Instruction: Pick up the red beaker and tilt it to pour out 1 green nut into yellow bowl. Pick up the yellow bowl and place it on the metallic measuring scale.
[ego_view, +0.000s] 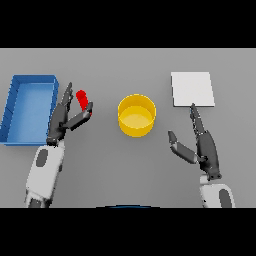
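Where grey table (125, 165) spans all, left hand (62, 120) relaxed beside red beaker (84, 101) (contact unclear), right hand (202, 145) spread.

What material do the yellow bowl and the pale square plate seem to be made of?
Yellow bowl: probably plastic, as its colour is even and bright with a soft sheen. Pale square plate: possibly brushed metal, flat, light grey and matte, though painted plastic would look the same.

Blue open tray (15, 107) at the left edge of the grey table (125, 165)
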